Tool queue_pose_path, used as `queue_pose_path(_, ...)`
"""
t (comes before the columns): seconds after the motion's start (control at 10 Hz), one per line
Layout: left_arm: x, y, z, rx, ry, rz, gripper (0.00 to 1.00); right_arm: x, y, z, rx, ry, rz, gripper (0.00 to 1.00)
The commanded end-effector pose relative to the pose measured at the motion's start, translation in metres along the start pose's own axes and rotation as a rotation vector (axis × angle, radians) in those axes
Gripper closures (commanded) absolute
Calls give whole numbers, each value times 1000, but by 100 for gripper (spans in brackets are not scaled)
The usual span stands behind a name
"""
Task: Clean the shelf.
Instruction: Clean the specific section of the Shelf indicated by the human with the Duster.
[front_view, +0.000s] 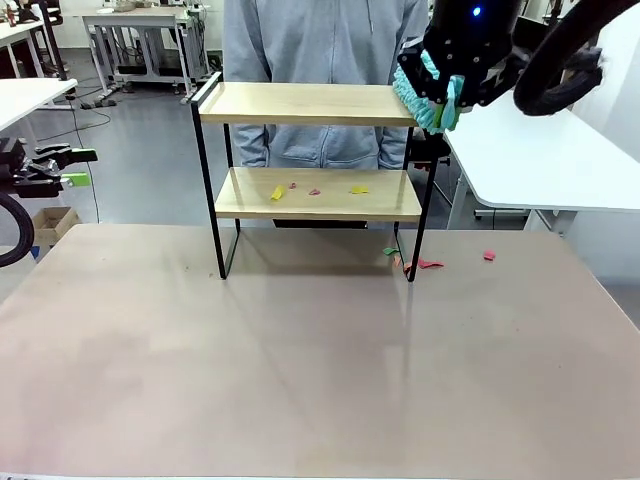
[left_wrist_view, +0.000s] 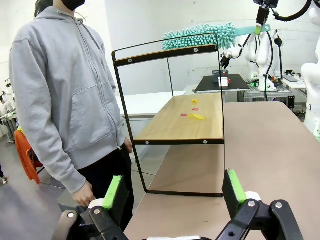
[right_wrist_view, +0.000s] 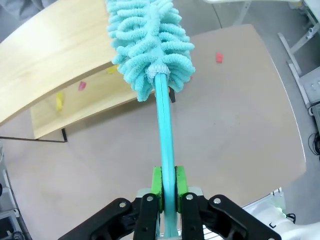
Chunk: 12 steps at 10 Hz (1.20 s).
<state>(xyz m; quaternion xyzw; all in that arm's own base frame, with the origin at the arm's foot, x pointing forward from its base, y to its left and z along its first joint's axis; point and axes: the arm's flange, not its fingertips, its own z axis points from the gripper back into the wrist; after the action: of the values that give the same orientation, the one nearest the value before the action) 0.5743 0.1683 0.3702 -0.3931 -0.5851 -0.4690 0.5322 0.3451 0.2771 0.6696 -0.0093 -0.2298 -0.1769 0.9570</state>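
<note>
R gripper (right_wrist_view: 169, 182) clenched on handle of teal duster (right_wrist_view: 150, 45); duster head lies on right end of shelf (right_wrist_view: 50, 55) top board. L gripper (left_wrist_view: 173, 190) released, shelf well in front.

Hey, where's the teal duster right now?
In the front view, the teal duster is at the right end of the shelf's top board, its handle clamped in the right gripper.
</note>
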Motion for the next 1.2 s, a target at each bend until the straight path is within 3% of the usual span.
queue_pose_path(0.0,2,-1,-1,-4,2,-5,0,-1,-1,4,4,-7,-1,86)
queue_pose_path(0.6,2,-1,-1,-4,2,-5,0,21,-112,41,178,-150,-6,86)
queue_pose_path(1.1,2,-1,-1,-4,2,-5,0,25,-175,43,571,-73,247,86)
